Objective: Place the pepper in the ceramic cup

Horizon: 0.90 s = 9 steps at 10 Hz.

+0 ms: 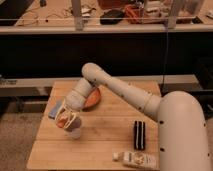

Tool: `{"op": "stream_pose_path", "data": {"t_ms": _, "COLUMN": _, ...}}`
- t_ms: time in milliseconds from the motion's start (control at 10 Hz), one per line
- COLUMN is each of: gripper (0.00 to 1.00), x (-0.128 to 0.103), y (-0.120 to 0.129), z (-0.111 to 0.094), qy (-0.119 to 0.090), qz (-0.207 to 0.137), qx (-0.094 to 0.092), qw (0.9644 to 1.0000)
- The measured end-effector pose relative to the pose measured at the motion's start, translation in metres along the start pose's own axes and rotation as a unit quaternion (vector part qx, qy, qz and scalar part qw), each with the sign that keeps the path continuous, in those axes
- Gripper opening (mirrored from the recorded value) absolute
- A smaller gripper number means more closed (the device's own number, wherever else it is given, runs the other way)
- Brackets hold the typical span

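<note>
My gripper (pixel 68 120) hangs at the left part of the wooden table (pixel 107 127), pointing more sideways than down. It is shut on the pepper (pixel 63 121), a small orange-red rounded thing between the pale fingers. The ceramic cup (pixel 74 133), small and whitish-grey, stands right under and slightly right of the gripper, its mouth mostly hidden by the fingers. The pepper sits at about the cup's rim; I cannot tell whether it touches the cup.
A wide orange-red bowl (pixel 93 99) sits behind the gripper, partly hidden by my arm. A blue flat object (pixel 54 109) lies to the left. A black rectangular object (pixel 138 135) and a white bottle (pixel 138 160) lie at the front right.
</note>
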Motion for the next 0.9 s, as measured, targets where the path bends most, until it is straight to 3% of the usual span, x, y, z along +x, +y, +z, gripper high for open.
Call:
{"op": "stream_pose_path", "data": {"t_ms": 200, "gripper": 0.0, "x": -0.002, "y": 0.0, "z": -0.003, "qy": 0.003, "qz": -0.001, "qx": 0.002, "qw": 1.0}}
{"op": "stream_pose_path", "data": {"t_ms": 500, "gripper": 0.0, "x": -0.018, "y": 0.007, "z": -0.029, "qy": 0.014, "qz": 0.004, "qx": 0.015, "qw": 0.9998}}
{"op": "stream_pose_path", "data": {"t_ms": 900, "gripper": 0.0, "x": -0.014, "y": 0.018, "z": -0.034, "qy": 0.001, "qz": 0.026, "qx": 0.013, "qw": 0.9996}}
